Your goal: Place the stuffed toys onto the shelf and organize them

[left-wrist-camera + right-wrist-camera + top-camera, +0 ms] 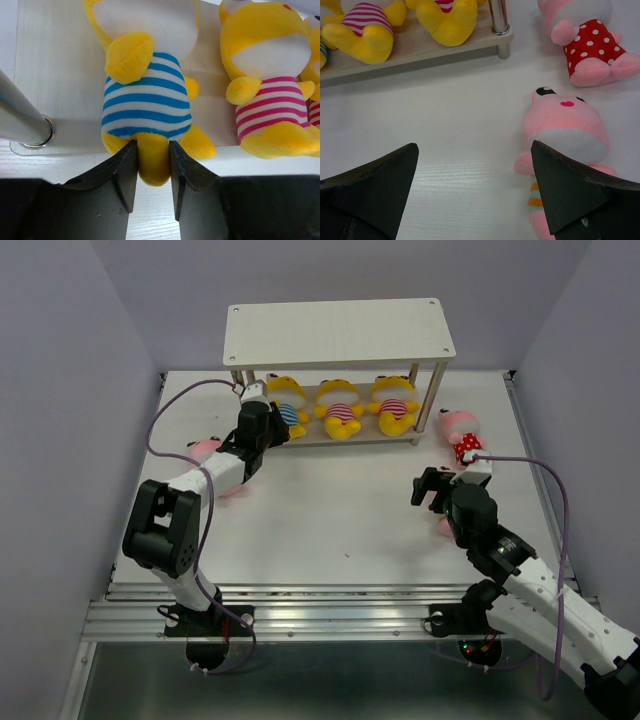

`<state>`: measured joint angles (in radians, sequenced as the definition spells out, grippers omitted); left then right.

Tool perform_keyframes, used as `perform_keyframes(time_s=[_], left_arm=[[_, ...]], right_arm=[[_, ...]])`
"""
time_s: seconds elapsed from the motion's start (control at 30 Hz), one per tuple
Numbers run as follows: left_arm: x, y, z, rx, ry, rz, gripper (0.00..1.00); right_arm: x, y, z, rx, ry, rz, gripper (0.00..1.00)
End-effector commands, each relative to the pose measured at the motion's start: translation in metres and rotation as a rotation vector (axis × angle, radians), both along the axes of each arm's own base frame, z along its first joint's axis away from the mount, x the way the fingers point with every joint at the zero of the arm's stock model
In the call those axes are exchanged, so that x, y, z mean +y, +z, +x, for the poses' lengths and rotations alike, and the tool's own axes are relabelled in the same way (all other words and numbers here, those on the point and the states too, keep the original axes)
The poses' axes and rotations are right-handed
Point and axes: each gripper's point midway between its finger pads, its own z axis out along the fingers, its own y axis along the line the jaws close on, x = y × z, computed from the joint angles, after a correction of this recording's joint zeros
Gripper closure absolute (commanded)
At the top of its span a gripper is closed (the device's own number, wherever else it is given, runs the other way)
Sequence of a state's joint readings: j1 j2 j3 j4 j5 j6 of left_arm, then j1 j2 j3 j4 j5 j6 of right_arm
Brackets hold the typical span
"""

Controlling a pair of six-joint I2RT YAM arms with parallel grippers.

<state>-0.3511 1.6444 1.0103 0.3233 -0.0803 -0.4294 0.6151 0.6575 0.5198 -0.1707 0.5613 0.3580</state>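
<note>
Three yellow stuffed toys lie in a row on the shelf's lower board [305,440], under the top board [338,332]. My left gripper [262,412] is opening around one foot of the blue-striped yellow toy [147,100], at the board's front edge; the fingers [125,170] are still on both sides of the foot. A pink-striped yellow toy [272,100] lies just to its right. My right gripper [475,165] is open and empty over the table, with a pink toy [567,130] next to its right finger. The pink toy in red polka dots [587,47] lies beyond it, beside the shelf.
A third pink toy [205,450] lies on the table at the left, partly hidden behind my left arm. The shelf's metal front legs [20,125] [499,20] stand close to each gripper. Grey walls close in the table on three sides.
</note>
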Motion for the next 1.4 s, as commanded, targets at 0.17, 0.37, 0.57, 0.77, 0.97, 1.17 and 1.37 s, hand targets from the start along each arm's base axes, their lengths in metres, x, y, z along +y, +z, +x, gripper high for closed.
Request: perform_keyframes(time_s=[0.17, 0.37, 0.57, 0.77, 0.97, 1.17, 1.37], left_arm=[[0.013, 0.035, -0.004, -0.068, 0.064, -0.047, 0.53], [0.015, 0.035, -0.011, -0.058, 0.069, -0.060, 0.47], [0.021, 0.039, -0.025, -0.044, 0.087, -0.066, 0.38], [0.023, 0.045, -0.049, -0.031, 0.065, -0.097, 0.21], [0.024, 0.066, -0.090, -0.036, 0.033, -0.175, 0.01], [0.051, 0.071, -0.144, 0.005, 0.127, -0.225, 0.01], [0.073, 0.062, -0.180, 0.053, 0.204, -0.227, 0.01]], right_arm=[[0.000, 0.010, 0.005, -0.045, -0.011, 0.015, 0.00], [0.001, 0.010, 0.005, -0.045, -0.005, 0.021, 0.00], [0.002, 0.011, 0.005, -0.045, 0.001, 0.023, 0.00], [0.003, 0.009, 0.005, -0.038, 0.006, 0.023, 0.00], [0.004, 0.009, 0.004, -0.032, -0.002, 0.043, 0.00], [-0.014, 0.006, -0.003, 0.030, -0.126, 0.096, 0.00], [-0.029, -0.008, -0.023, 0.171, -0.238, 0.130, 0.00]])
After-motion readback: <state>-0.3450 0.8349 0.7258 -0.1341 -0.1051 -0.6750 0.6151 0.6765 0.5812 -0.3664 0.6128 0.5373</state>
